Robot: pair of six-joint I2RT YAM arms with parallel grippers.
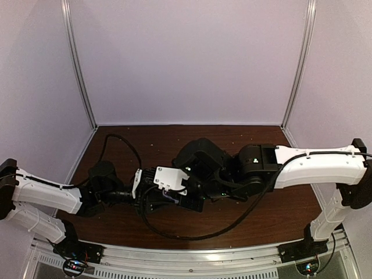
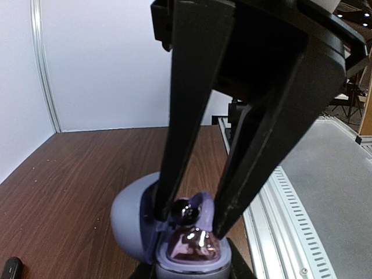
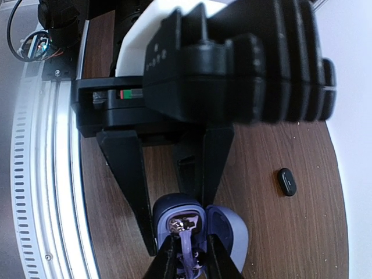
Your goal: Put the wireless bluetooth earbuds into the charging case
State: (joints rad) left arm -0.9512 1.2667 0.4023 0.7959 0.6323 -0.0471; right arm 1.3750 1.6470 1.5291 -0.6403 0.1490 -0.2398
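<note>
The charging case [image 2: 131, 218] stands with its lid open, and my left gripper [image 2: 192, 274] holds it from the side. The near well is empty, dark and glossy. My right gripper [image 2: 195, 224] reaches down into the case with its fingers slightly parted around an earbud [image 2: 183, 210], dark and glossy at the far well. In the right wrist view the left fingers [image 3: 131, 192] flank the case [image 3: 165, 209], whose lid [image 3: 235, 232] is swung right. My right gripper [image 3: 192, 238] is over the wells. In the top view both grippers meet mid-table and hide the case.
A small black oval object [image 3: 286, 181] lies on the brown table, well clear of the case. It also shows at the lower left [image 2: 11, 268]. A ribbed metal rail [image 3: 46, 174] runs along the table's near edge. A black cable [image 1: 197, 235] loops in front of the arms.
</note>
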